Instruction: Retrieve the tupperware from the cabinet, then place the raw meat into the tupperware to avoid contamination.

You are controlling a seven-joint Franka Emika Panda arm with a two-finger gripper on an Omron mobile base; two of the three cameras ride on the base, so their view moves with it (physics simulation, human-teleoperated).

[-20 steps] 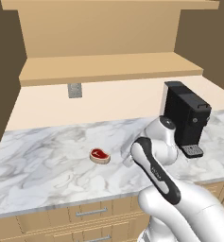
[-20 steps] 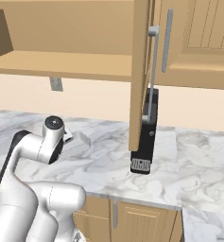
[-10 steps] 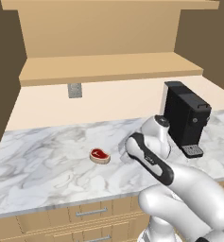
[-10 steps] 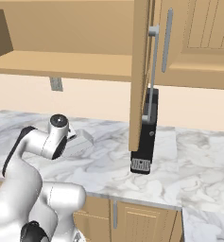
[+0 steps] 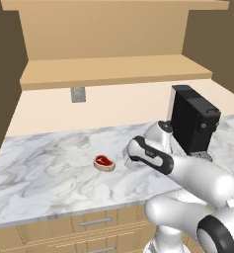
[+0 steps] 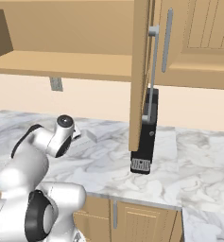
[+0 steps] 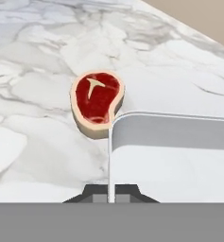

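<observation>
The tool (image 7: 109, 193) is clenching the left wall of the tupperware (image 7: 175, 151), holding it above the marble bench (image 7: 33, 71). The raw meat (image 7: 96, 101) is lying flat on the bench, red face up, just beyond the container's far left corner. In the left base view, the raw meat (image 5: 104, 162) is resting left of the arm (image 5: 153, 155), and the coffee machine (image 5: 192, 118) is standing at the right. The cabinet (image 6: 142, 71) door is hanging open.

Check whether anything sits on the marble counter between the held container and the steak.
Nothing visible does. The pale grey translucent plastic tupperware, pinched in the shut gripper, hangs just beside the red oval raw meat, with bare white marble counter around them.
</observation>
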